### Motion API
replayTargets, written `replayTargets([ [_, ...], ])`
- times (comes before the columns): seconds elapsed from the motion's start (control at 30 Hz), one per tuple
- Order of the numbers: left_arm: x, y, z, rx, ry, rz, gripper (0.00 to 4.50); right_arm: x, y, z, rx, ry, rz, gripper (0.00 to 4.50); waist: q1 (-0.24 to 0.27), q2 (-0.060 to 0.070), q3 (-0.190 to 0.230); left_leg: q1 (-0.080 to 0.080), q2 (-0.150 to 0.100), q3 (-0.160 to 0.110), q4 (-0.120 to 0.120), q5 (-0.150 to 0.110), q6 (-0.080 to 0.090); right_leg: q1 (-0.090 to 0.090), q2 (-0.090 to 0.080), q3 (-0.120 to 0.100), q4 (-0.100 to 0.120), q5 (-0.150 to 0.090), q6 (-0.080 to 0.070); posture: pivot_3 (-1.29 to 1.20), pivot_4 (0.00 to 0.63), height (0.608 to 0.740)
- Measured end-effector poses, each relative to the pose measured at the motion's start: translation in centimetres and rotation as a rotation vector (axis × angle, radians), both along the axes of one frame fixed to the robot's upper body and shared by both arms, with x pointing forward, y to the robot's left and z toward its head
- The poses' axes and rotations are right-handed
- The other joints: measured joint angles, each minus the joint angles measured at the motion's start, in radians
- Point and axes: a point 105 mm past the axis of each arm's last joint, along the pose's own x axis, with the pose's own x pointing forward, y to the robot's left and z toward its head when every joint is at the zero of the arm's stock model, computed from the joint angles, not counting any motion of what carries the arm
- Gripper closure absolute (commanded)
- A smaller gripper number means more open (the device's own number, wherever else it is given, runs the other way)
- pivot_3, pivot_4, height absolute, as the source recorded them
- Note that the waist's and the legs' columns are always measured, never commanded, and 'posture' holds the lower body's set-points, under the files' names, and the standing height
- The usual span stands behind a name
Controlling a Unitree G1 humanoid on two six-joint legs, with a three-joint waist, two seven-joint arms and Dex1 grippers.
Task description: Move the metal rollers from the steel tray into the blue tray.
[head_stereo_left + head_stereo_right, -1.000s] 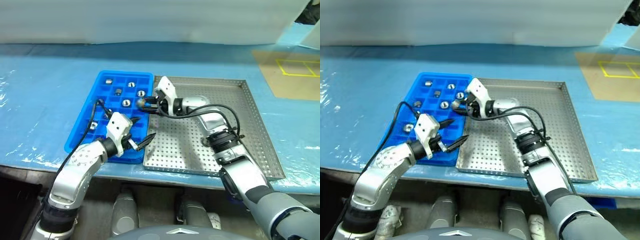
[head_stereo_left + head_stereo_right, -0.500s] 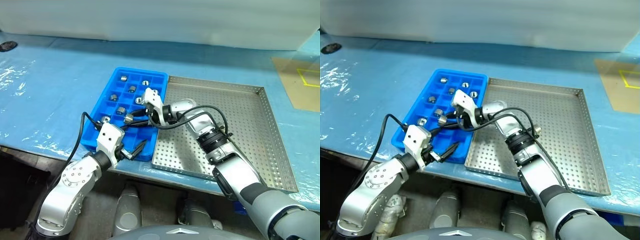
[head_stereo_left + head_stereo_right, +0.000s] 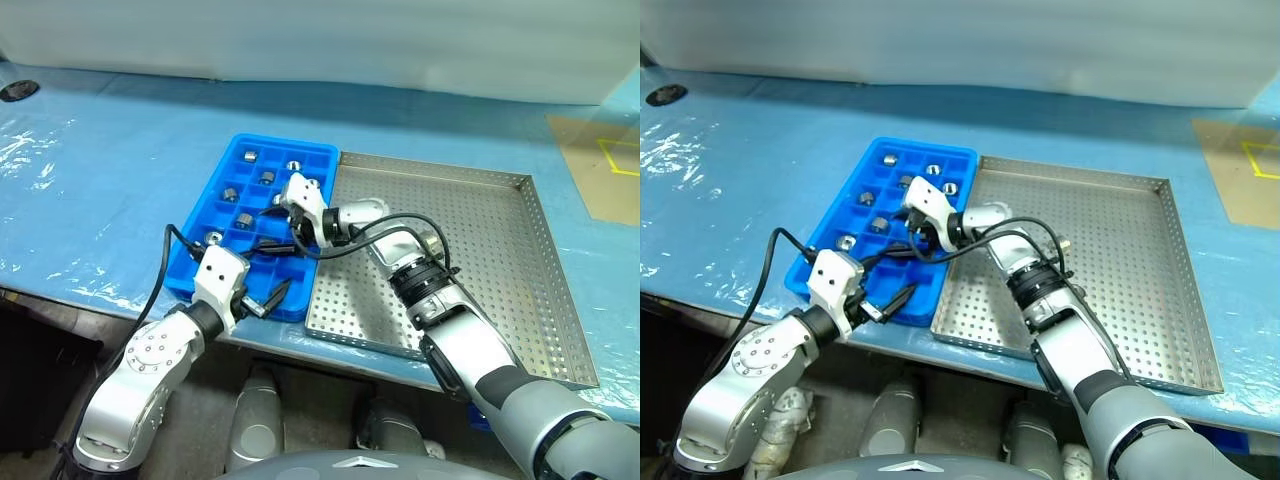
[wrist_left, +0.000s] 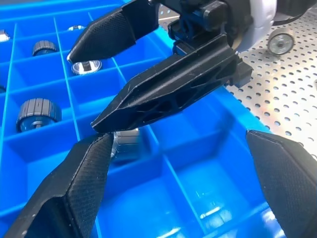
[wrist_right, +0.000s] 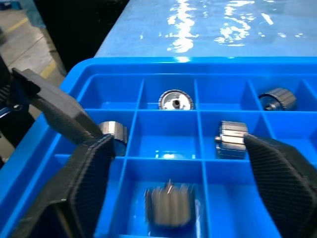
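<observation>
Hovering over the blue tray, the right gripper is gaping above a roller; the left gripper is gaping too

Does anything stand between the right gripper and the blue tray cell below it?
Nothing visible does. The right gripper hangs over the blue tray with its jaws open. The cell under them is not free, though: a roller is in it.

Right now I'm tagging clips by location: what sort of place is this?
Probably a factory or workshop bench: a perforated steel tray, a blue tray gridded for sorting metal rollers, and blue protective film over the table.
</observation>
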Motion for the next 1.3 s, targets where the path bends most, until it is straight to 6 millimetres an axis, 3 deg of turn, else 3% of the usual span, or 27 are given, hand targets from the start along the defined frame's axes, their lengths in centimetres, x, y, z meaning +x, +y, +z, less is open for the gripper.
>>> replayTargets([
  [0.2, 1.2, -1.8, 0.9, -0.014, -0.023, -0.127, 0.00, 1.6, -3.0, 0.5, -0.028, -0.027, -0.092, 0.18, -0.006, 0.000, 0.000, 0.000, 0.000, 0.000, 0.002, 0.001, -0.002, 0.000, 0.000, 0.001, 0.003, 0.000, 0.000, 0.19, 0.150, 0.740],
  [0.47, 3.1, -5.0, 1.1, -0.024, -0.027, -0.342, 0.00, 6.0, -10.9, 1.7, -0.033, -0.079, -0.507, 0.18, -0.078, 0.000, 0.000, 0.001, -0.001, 0.001, 0.005, 0.004, -0.006, -0.001, 0.000, 0.003, 0.008, 0.000, 0.000, -0.02, 0.150, 0.740],
  [0.67, 4.3, -6.0, 1.1, -0.022, -0.024, -0.424, 0.00, 6.9, -15.1, -0.5, -0.066, 0.008, -0.750, 0.18, -0.134, 0.000, 0.000, 0.002, -0.001, 0.001, 0.005, 0.004, -0.006, -0.001, 0.001, 0.004, 0.008, 0.000, 0.000, -0.09, 0.150, 0.740],
  [0.77, 4.4, -6.1, 0.8, -0.022, -0.016, -0.446, 0.00, 6.6, -15.4, -2.3, -0.077, 0.083, -0.793, 0.18, -0.155, 0.000, 0.000, 0.003, -0.001, 0.002, 0.005, 0.004, -0.006, -0.001, 0.001, 0.004, 0.009, 0.000, 0.000, -0.12, 0.150, 0.740],
  [0.87, 4.3, -6.6, 0.5, -0.020, -0.004, -0.478, 0.00, 6.1, -13.9, -3.2, -0.025, 0.172, -0.770, 0.18, -0.171, 0.000, 0.000, 0.003, -0.001, 0.002, 0.005, 0.004, -0.005, -0.001, 0.001, 0.005, 0.009, 0.000, 0.000, -0.13, 0.150, 0.740],
  [1.0, 4.1, -6.7, 0.5, -0.017, -0.003, -0.499, 0.00, 5.7, -12.2, -4.2, -0.005, 0.221, -0.724, 1.01, -0.170, 0.000, 0.000, 0.003, 0.000, 0.002, 0.006, 0.004, -0.005, -0.001, 0.001, 0.005, 0.010, 0.000, -0.001, -0.12, 0.150, 0.740],
  [1.17, 4.2, -6.6, 0.3, -0.010, 0.002, -0.496, 0.00, 5.5, -11.6, -4.3, 0.003, 0.198, -0.704, 1.01, -0.166, 0.000, 0.000, 0.003, -0.001, 0.003, 0.007, 0.003, -0.004, 0.000, 0.000, 0.005, 0.010, 0.000, -0.001, -0.12, 0.150, 0.740],
  [1.27, 4.2, -6.6, 0.3, -0.009, 0.003, -0.494, 0.00, 5.3, -11.8, -4.5, 0.004, 0.192, -0.705, 1.82, -0.167, 0.000, 0.000, 0.003, 0.000, 0.003, 0.007, 0.003, -0.004, 0.000, 0.000, 0.005, 0.011, 0.000, -0.001, -0.12, 0.150, 0.740],
  [1.3, 4.2, -6.6, 0.3, -0.008, 0.002, -0.494, 0.00, 5.2, -12.0, -4.4, 0.002, 0.182, -0.700, 1.82, -0.167, 0.000, 0.000, 0.003, 0.000, 0.003, 0.007, 0.003, -0.004, 0.000, 0.000, 0.005, 0.011, 0.000, -0.001, -0.12, 0.150, 0.740],
])
